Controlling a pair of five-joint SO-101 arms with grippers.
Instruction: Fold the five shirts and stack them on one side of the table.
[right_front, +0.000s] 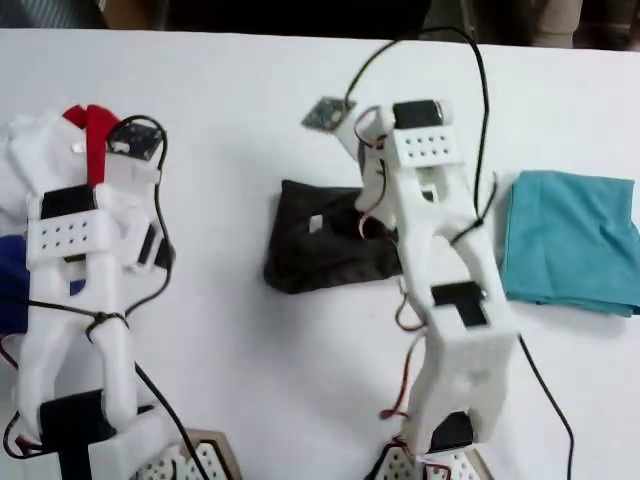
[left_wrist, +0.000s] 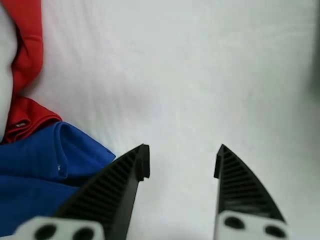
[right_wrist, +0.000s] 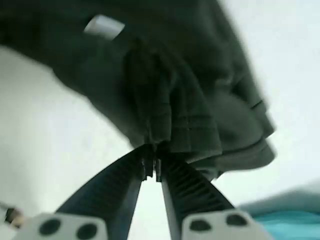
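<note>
**White tabletop, one dark shirt pinched in the right claw**

The dark shirt (right_front: 320, 255) sits bunched rather than flat near the middle of the table (right_front: 250, 380), with a small pale label showing on its upper side. The right gripper (right_wrist: 152, 167) has its two fingers drawn together on a gathered fold of that cloth, and the pleats crowd right up to the tips. Beyond that arm, toward the right edge, a teal shirt (right_front: 570, 240) lies folded flat, apart from the dark one.

Across on the left side, the left gripper (left_wrist: 180, 160) is above the surface with its fingers spread wide and bare tabletop between them. Just beside one finger lies a rumpled blue shirt (left_wrist: 40, 170). A red shirt (left_wrist: 27, 45) touches it, and a white shirt (right_front: 25, 150) is heaped against them at the table's left edge.
</note>
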